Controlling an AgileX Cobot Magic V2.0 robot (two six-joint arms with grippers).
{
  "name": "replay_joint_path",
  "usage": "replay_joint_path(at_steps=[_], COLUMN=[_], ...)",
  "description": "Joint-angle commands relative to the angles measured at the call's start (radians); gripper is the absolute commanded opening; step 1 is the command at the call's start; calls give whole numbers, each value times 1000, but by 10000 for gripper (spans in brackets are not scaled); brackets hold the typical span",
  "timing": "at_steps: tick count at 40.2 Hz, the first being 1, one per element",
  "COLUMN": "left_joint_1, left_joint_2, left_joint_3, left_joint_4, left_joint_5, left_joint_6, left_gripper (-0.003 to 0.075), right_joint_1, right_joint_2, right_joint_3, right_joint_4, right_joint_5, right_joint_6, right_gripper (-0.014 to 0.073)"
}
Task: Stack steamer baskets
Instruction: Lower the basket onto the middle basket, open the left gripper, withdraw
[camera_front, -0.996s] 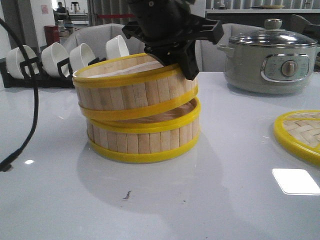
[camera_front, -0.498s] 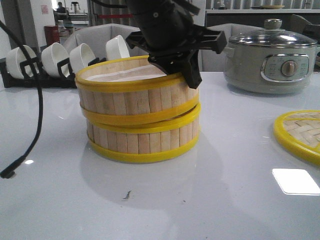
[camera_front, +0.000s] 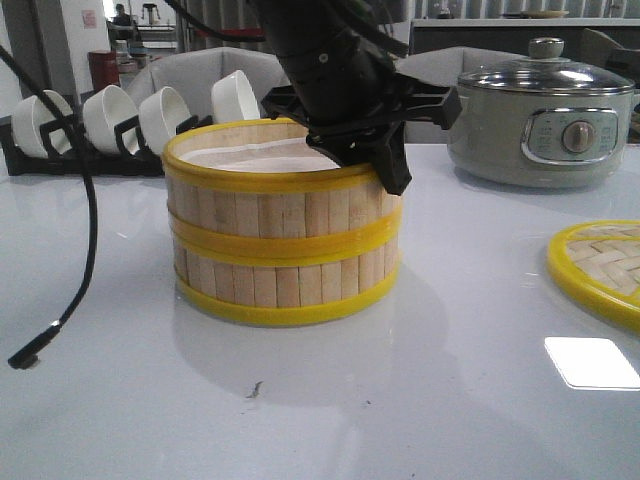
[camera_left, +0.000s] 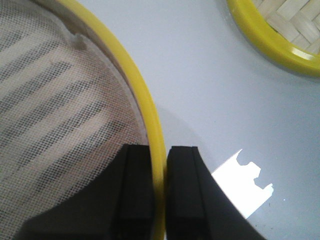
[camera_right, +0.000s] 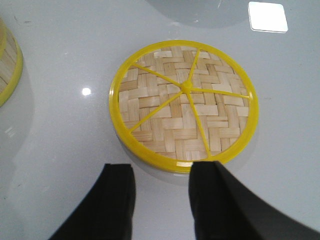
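Upper steamer basket (camera_front: 275, 190) sits on lower steamer basket (camera_front: 285, 285) near surface (camera_front: 450, 400) centre, walls lined up and level in front view, so stack looks seated. Left tool (camera_left: 159, 192) is clamped on upper basket's yellow rim: wrist view shows one finger inside over the white mesh liner (camera_left: 55, 100), the other outside, rim pinched betw. them. Key relation for next move: rim runs straight through the finger gap, basket body lies to the inner-finger side, so release prob. needs fingers to part, then lift straight up, not sideways, or the top basket could get dragged off. Left arm is the one on the stack; right tool (camera_right: 162, 200) is well apart, fingers spread, holding nothing, hovering just short of the woven bamboo lid (camera_right: 184, 102) lying flat on the surface. Front view gives what wrist views can't: both baskets' alignment, electric pot (camera_front: 545, 110) behind-right, bowls on rack (camera_front: 130, 115) behind-left. Left wrist view alone shows exact finger placement on rim; right wrist view alone shows whole lid w/ its spokes.
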Motion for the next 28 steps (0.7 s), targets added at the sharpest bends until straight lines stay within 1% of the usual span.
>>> replay_joint_path(at_steps=[1,4,7,13,15,17,22,28], left_joint_1=[-7,-7,-7,-7,-7,-7,-7,-3], left_joint_2=[-55,-55,-55,-55,-55,-58,-72,-110], left_joint_3=[-34,-34,-34,-34,-34,-34,-44,-105], left_joint_4=[-24,-24,-34,-38,-40,-40,-40,-4], left_joint_5=[-63,-63,-63,-51,-47,-38,-15,17], left_joint_6=[-4,-4,-4,-4,-4,-4,-4,-4], left_gripper=[102,119,169,347,397,428,436,431], right_joint_1=[0,0,0,0,0,0,0,0], right_joint_2=[-1,-1,-1,-1,-1,-1,-1,-1], right_joint_3=[-35,-35,-35,-35,-35,-35,-35,-35], right_joint_4=[-6,-6,-6,-6,-6,-6,-6,-6], right_joint_5=[-64,-64,-64,-64,-64,-64,-64,-64], right_joint_6=[-3,-3,-3,-3,-3,-3,-3,-3], right_gripper=[372,372,372,372,372,372,372,372])
